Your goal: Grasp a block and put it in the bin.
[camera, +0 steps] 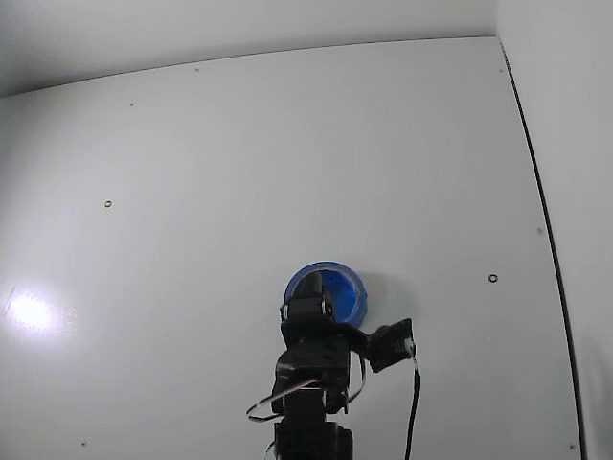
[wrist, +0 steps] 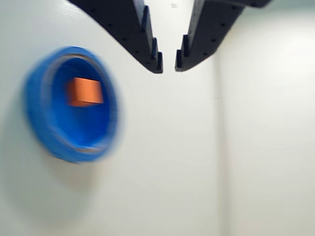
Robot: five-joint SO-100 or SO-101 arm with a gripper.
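While empty, end effector [wrist: 169, 66] slightly parted.

arm [camera: 311, 383]: black, blocky joints | gripper [wrist: 169, 66]: two black fingers, stepped inner edges | cables [camera: 414, 402]: black and white, looping at base

The block [wrist: 85, 91], looking orange-pink in the wrist view, is lying flat inside the round blue bin [wrist: 44, 132], which is sitting upright near the table's [camera: 287, 144] middle in the fixed view.
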